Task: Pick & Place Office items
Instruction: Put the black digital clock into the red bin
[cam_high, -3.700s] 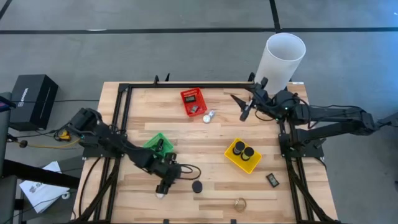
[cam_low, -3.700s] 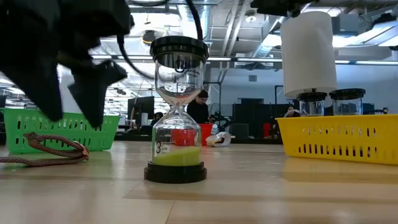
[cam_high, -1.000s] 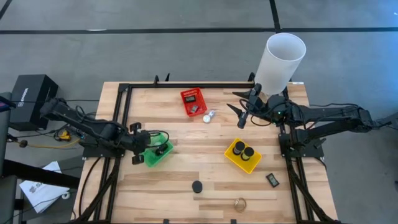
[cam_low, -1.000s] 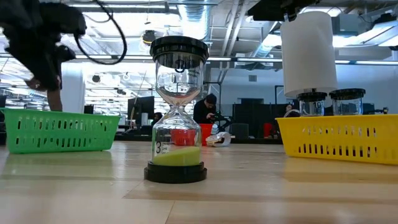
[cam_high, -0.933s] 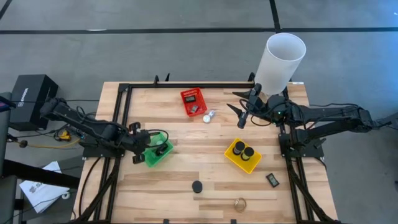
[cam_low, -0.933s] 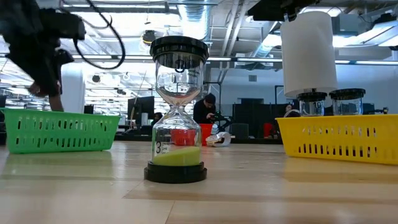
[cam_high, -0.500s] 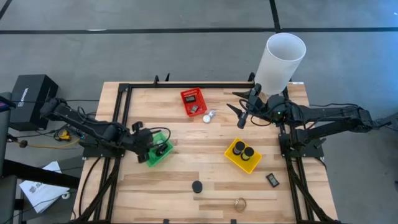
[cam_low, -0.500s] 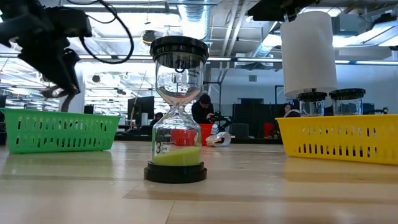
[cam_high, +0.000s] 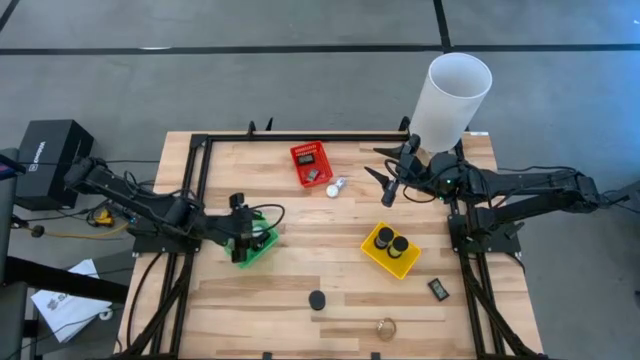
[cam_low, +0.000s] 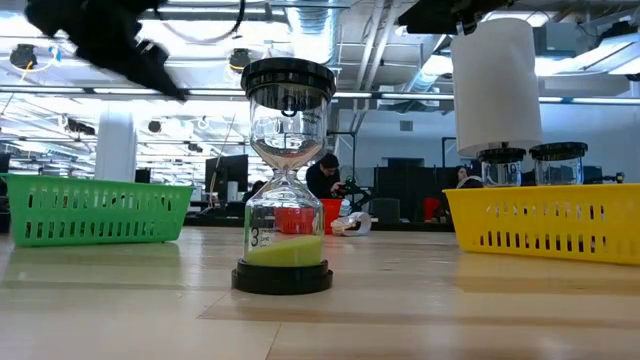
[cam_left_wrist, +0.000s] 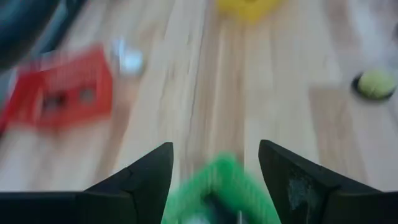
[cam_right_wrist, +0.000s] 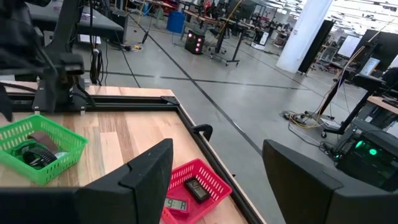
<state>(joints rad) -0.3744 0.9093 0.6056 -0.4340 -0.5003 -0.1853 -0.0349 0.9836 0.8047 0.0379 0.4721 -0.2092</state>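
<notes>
My left gripper (cam_high: 243, 232) hangs open over the green basket (cam_high: 252, 240), touching nothing; in the left wrist view its fingers (cam_left_wrist: 214, 149) frame the basket's rim (cam_left_wrist: 219, 180). The basket holds dark items and a brown strap (cam_right_wrist: 38, 142). A sand timer with green sand (cam_low: 287, 180) stands on its black base near the table's near edge (cam_high: 317, 299). A gold round piece (cam_high: 386, 326) and a small black item (cam_high: 438, 289) lie near the near right corner. Two sand timers with black caps (cam_high: 391, 241) sit in the yellow basket (cam_high: 376, 259). My right gripper (cam_high: 385, 190) waits open near the far right.
The red basket (cam_high: 310, 163) with small items sits near the far edge, a silver piece (cam_high: 335, 187) beside it. The tall white cylinder (cam_high: 455, 95) stands at the far right corner. A black frame (cam_high: 196, 190) edges the table. People sit in the room behind (cam_low: 322, 175).
My left gripper has risen and moved toward the table's far edge, from the green basket's near side to above it, staying open. My right arm has kept still.
</notes>
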